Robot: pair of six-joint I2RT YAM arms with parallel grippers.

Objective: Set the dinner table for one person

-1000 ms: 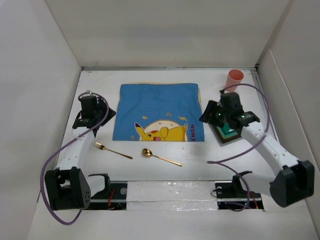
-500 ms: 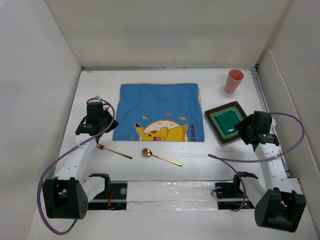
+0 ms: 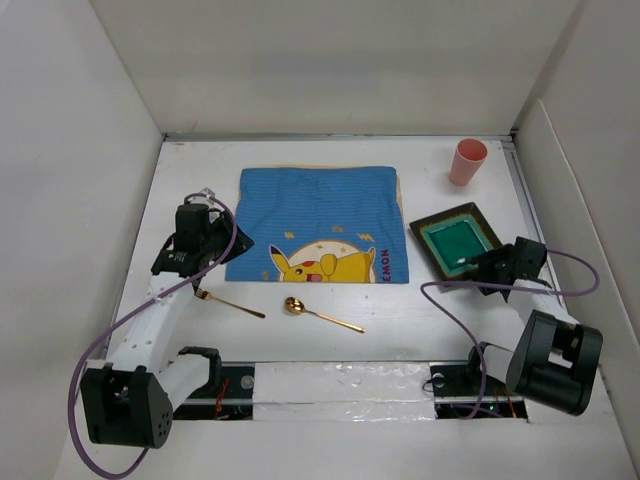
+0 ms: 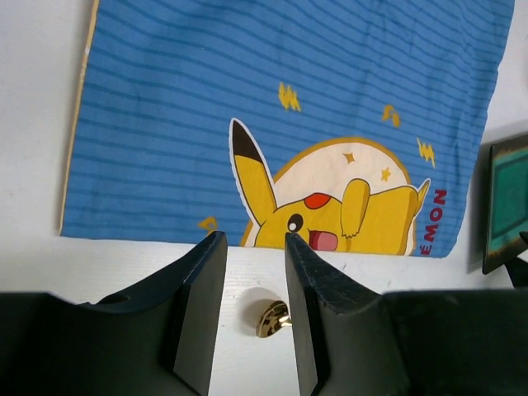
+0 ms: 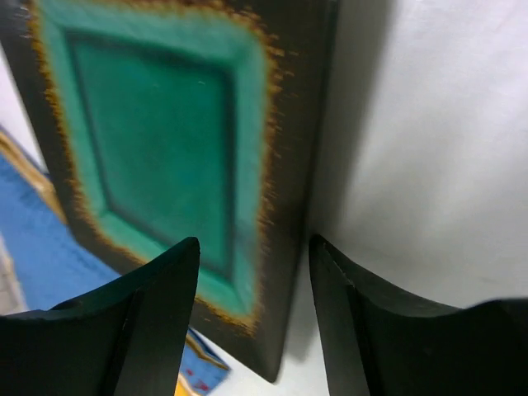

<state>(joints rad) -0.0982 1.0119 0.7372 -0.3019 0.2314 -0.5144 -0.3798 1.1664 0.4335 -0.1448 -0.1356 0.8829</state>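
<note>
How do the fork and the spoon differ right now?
The fork lies further left, off the corner of the mat; the spoon lies just below its cartoon. The fork ends in tines, the spoon in a round bowl. Both are gold, flat on the table, heads left, handles angled right.

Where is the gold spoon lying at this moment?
In the top view, the gold spoon lies on the white table near the middle, just before the blue mat's near edge, with the gold fork to its left.
</note>
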